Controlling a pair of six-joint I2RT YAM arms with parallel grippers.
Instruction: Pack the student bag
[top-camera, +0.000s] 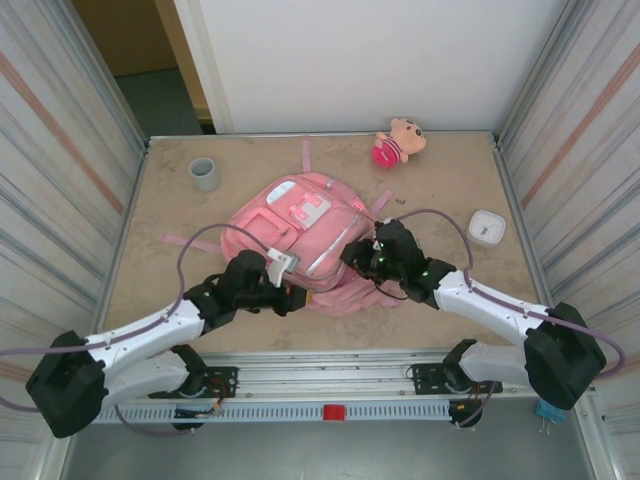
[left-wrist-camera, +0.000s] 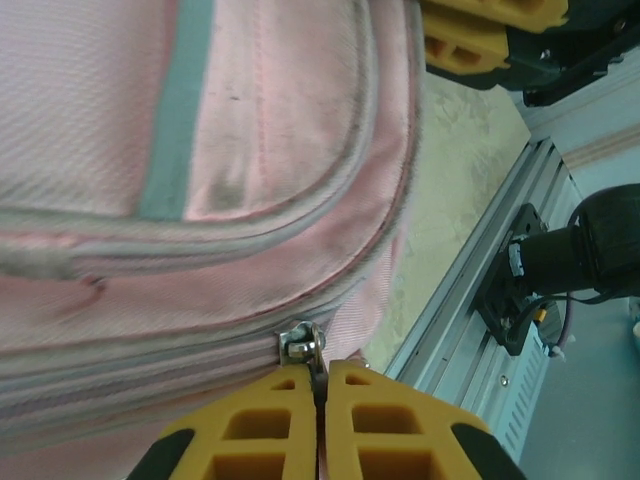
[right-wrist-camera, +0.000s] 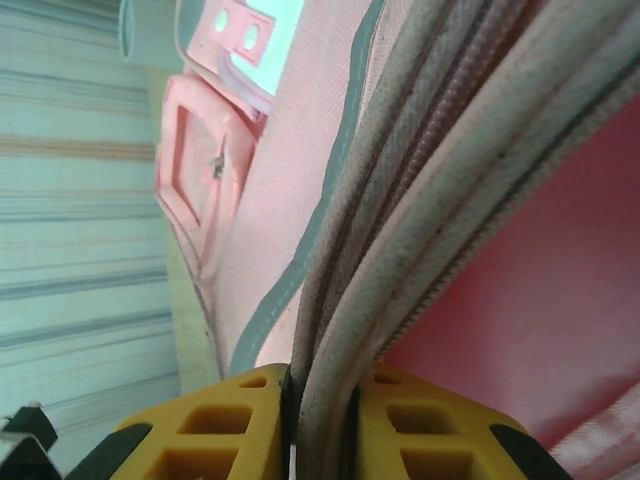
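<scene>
I have the student bag (top-camera: 300, 225) lying between both arms. The left gripper (left-wrist-camera: 320, 388) pinches its zipper pull (left-wrist-camera: 301, 344), and the right gripper (right-wrist-camera: 322, 392) is clamped on its zippered edge (right-wrist-camera: 400, 190).

L claw (left-wrist-camera: 320, 385) pinched shut; R claw (right-wrist-camera: 322, 392) clamped tight.

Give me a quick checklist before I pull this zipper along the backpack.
1. Left claw shut on the zipper pull: ok.
2. Right claw pinching the zipper seam: ok.
3. Backpack lying on the table: ok.
4. Doll, cup and white box away from both arms: ok.
5. How far the zipper is open: cannot tell.
</scene>
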